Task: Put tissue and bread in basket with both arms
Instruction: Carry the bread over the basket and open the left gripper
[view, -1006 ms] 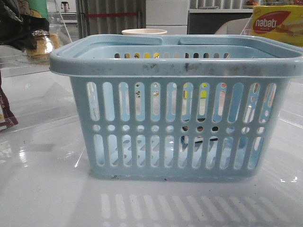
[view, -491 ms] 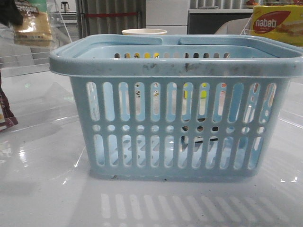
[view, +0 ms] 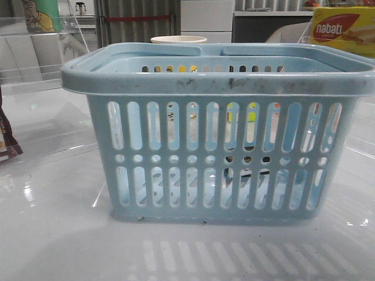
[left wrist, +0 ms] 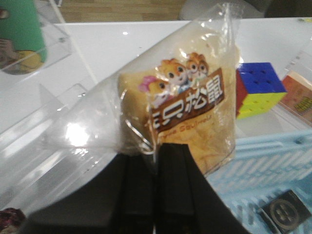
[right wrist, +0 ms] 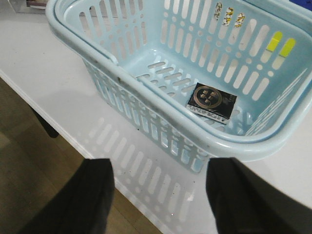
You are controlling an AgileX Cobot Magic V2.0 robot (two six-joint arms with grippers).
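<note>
Tissue (right wrist: 212,100) lies on basket (right wrist: 146,83) floor, ahead of and below R claw (right wrist: 161,195), whose fingers stand apart w/ nothing between. L claw (left wrist: 155,190) is clamped on bread (left wrist: 183,117) wrapper, basket beneath and beside it. Approx. half done; bread drop remains.

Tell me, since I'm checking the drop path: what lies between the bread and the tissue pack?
In the left wrist view, only the basket's pale blue rim and wall lie between the bread and the tissue pack inside.
</note>
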